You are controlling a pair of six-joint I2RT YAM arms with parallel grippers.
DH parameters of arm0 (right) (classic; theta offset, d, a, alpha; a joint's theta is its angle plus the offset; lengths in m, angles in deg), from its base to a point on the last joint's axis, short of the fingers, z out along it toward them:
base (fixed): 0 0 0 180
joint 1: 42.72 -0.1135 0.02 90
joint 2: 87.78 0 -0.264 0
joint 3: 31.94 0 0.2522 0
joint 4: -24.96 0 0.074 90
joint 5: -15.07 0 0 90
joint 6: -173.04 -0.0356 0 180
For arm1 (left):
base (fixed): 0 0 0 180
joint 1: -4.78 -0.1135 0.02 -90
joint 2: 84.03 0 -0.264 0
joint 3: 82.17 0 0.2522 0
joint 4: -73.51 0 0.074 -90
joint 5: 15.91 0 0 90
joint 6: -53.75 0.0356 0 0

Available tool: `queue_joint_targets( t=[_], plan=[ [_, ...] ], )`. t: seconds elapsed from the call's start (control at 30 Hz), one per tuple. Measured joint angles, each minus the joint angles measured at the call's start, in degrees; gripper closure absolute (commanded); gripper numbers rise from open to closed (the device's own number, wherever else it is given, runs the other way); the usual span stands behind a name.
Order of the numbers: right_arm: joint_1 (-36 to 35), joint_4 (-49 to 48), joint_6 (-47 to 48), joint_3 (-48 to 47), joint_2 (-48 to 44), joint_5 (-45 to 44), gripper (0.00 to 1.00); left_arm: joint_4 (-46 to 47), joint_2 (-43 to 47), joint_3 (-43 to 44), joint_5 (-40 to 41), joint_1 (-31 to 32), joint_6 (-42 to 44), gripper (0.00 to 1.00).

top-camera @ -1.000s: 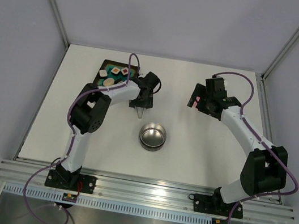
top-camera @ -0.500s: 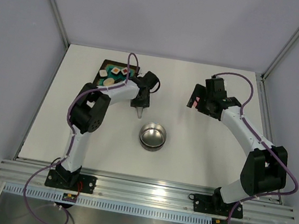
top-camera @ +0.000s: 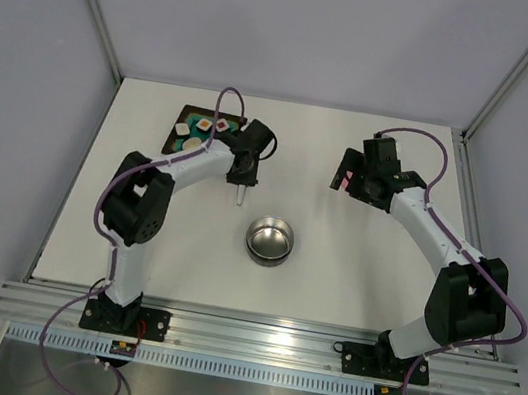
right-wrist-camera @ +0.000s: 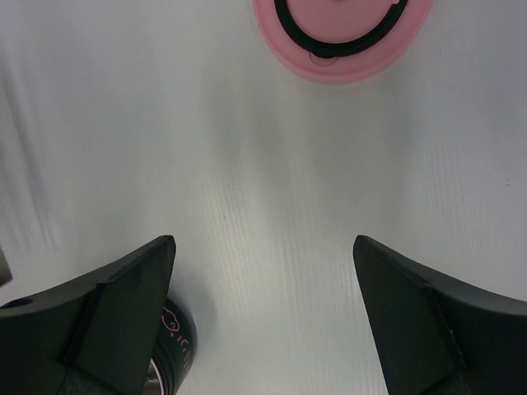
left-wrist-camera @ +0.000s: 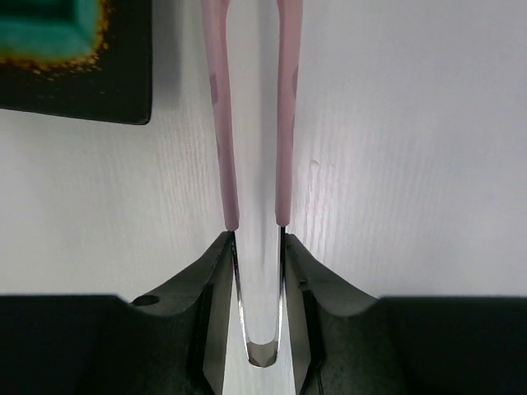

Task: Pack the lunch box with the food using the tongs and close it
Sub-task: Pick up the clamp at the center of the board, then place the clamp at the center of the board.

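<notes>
Teal-lined black tray (left-wrist-camera: 123, 82) on the left part of the table (top-camera: 362, 275). The food (top-camera: 201, 125) sits on it as pale lumps and small cubes, and none is in the lunch box (top-camera: 269, 240) yet.

Just beside the tray's right edge is the left gripper (left-wrist-camera: 257, 239). It is clenched on the tongs (left-wrist-camera: 220, 123) close to their joined end, one finger against the outside of each pink arm. The arms are pinched nearly parallel, with a narrow gap between them. Their long axis runs straight out from the gripper. The tips leave the top of the wrist view, so I cannot tell whether they carry anything.

Key relation: the tray lies left of the tongs' axis, so the food is beside the tongs, not ahead of them. Judgement: the tips must swing left over the tray before any pick, and the squeeze would need easing so they can spread. The left arm is the nearer one to the food.

Next right, and nearer the arm bases, is the lunch box, uncovered and apparently empty.

Further right is the right gripper (right-wrist-camera: 263, 247), jaws wide and grasping nothing, above bare table. The pink lid (right-wrist-camera: 346, 70) lies flat just ahead of it, handle up, well apart from the lunch box.
</notes>
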Motion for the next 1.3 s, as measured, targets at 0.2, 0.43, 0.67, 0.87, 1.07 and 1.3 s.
queue_joint_targets(
  t=[0.2,0.43,0.67,0.87,1.07,1.3],
  plan=[
    [-0.02,0.04,0.00,0.00,-0.37,-0.02,0.03,-0.96,8.92,-0.22,-1.33,-0.04,6.34,0.89],
    [0.00,0.13,0.00,0.00,-0.66,-0.02,0.03,-5.25,12.46,-0.22,-2.95,-0.50,12.15,0.89],
    [0.00,0.17,-0.07,0.04,-0.81,0.00,0.03,-7.80,15.47,-1.22,-5.77,-1.16,15.08,0.87],
    [0.00,0.15,-0.44,0.98,-1.25,0.28,0.03,-4.96,16.48,-8.33,-5.38,-1.29,14.16,0.87],
    [0.00,0.11,-0.72,2.19,-1.88,0.46,0.02,3.78,14.64,-17.77,-4.90,-0.85,10.36,0.84],
    [-0.02,0.07,-0.68,3.17,-2.64,0.44,0.02,9.90,13.81,-22.95,-4.48,1.01,8.70,0.63]
  ],
)
